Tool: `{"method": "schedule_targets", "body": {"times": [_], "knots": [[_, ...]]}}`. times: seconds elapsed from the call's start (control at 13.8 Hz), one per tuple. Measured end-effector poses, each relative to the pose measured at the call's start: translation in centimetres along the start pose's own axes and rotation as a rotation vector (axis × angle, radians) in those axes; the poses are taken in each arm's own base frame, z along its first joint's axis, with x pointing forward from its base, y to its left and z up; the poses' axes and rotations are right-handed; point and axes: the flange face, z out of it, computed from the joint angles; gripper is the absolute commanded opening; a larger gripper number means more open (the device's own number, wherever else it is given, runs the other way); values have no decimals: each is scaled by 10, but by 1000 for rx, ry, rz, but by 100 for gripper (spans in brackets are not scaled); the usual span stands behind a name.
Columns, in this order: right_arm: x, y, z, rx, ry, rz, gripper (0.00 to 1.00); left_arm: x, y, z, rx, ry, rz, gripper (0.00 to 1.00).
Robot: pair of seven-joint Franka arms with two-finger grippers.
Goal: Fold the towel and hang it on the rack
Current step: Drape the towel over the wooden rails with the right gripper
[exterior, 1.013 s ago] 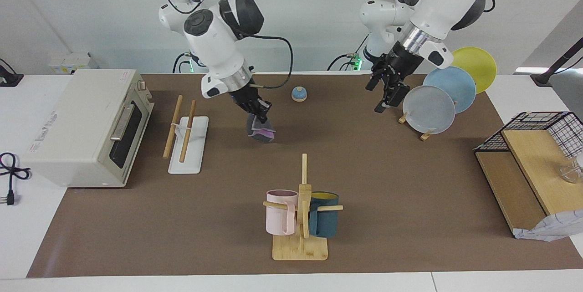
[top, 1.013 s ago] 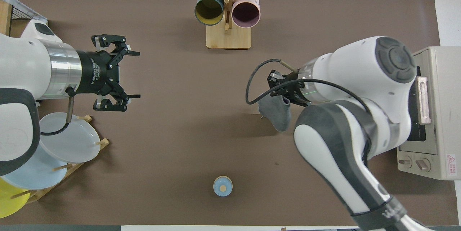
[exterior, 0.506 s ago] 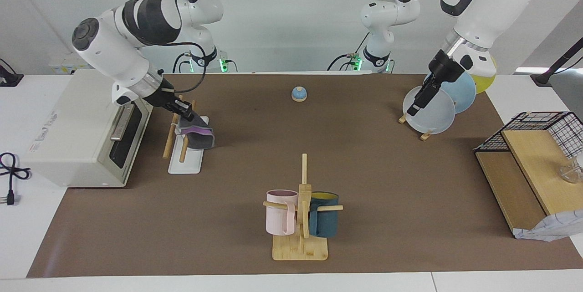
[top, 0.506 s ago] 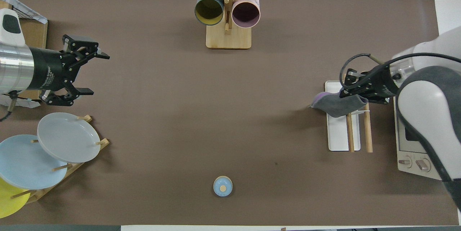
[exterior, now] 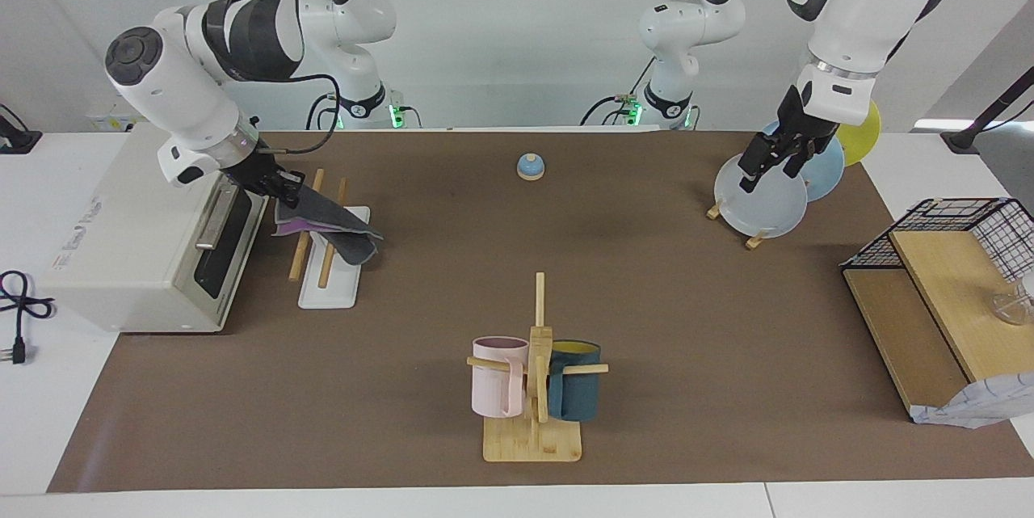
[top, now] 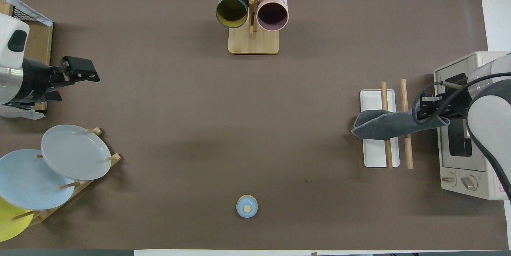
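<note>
In the facing view, the right arm reaches down from the upper left of the frame, its forearm slanting toward the toaster oven (exterior: 153, 227). The right end effector (exterior: 283, 185) is clamped on one edge of the towel (exterior: 327, 219) between the oven's door and the rack (exterior: 329, 247). The towel stretches from that grip across both wooden rails, grey face up, with a strip of purple showing under the held edge; its free end droops past the rack's white base toward the middle of the desk (exterior: 517, 292). Whether the cloth rests on the rails or hangs just above them is hard to judge from here. In the overhead view the towel (top: 385, 125) crosses the rack (top: 377, 156) at mid-right of the frame, and the right end effector (top: 433, 108) sits at its outer edge, just beside the oven (top: 465, 168).

The left arm waits, bent down from the upper right of the facing view, its end effector (exterior: 771, 166) spread wide and holding nothing, beside the plate stand (exterior: 763, 195). Overhead, it appears at the middle left edge (top: 72, 80).
</note>
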Motion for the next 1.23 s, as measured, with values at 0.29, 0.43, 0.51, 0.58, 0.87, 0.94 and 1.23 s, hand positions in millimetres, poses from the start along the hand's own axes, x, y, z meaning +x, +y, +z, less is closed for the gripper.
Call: {"method": "schedule_targets", "body": {"times": [0.29, 0.43, 0.51, 0.58, 0.87, 0.94, 1.23], "knots": [[-2, 37, 17, -26, 32, -76, 0, 0, 1, -25, 102, -106, 181, 100], [-5, 52, 26, -23, 45, -96, 0, -2, 9, -26, 112, -148, 206, 100], [-7, 56, 28, -21, 47, -98, 12, -3, 10, -22, 105, -166, 207, 100], [-8, 57, 28, -21, 49, -98, 71, -3, 8, -17, 81, -179, 199, 100], [-9, 52, 25, -22, 56, -108, 100, 3, -2, 0, 12, -172, 163, 100], [-9, 51, 24, -23, 58, -109, 100, 4, -2, -1, 10, -166, 162, 100], [-8, 39, 5, -28, 80, -132, 100, 4, -1, -5, 6, -151, 164, 100]]}}
